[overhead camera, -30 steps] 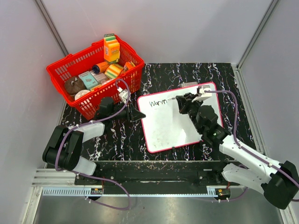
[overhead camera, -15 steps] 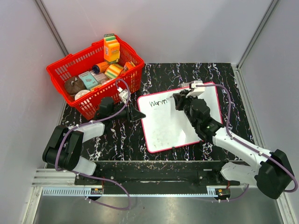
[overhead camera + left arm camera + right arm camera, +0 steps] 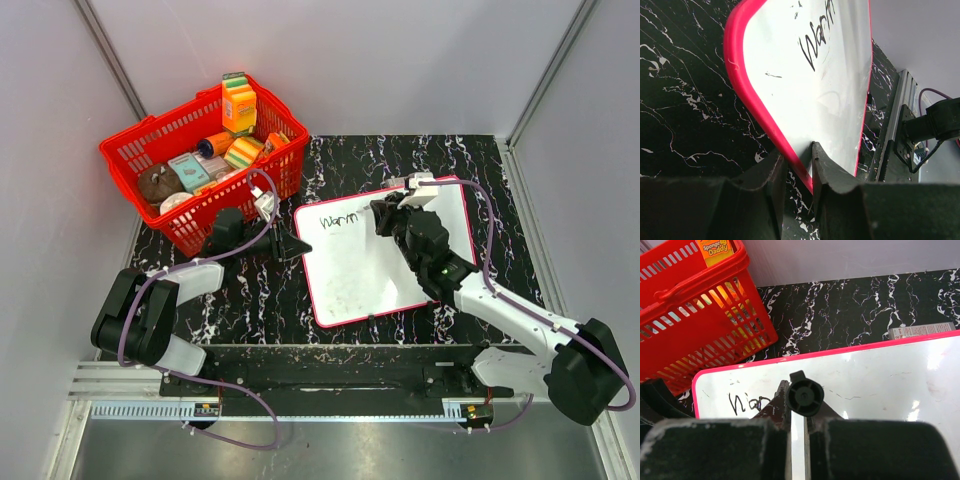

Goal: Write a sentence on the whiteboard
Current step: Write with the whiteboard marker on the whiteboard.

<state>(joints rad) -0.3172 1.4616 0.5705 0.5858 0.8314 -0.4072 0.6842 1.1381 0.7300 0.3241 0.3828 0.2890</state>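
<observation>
Nearest, the left fingers (image 3: 799,160) are clamped on the pink frame of the whiteboard (image 3: 365,275), holding its left edge up off the black marbled worktop (image 3: 260,290). The board is tilted, its far edge raised, between the two sets of fingers. The right fingers (image 3: 798,417) are closed tight on a black marker (image 3: 805,396), whose tip points down at the board just ahead of them; I cannot tell whether it touches.

Left of the tip stands one word, "Warm". The rest of the board is blank, so I judge the sentence barely begun. Nothing blocks the writing line to the right.

Beyond the right fingers, a small grey box (image 3: 921,331) lies just off the board's far edge. Beyond the left fingers, a red basket (image 3: 178,222) of groceries stands near the board's corner, apart from it.
</observation>
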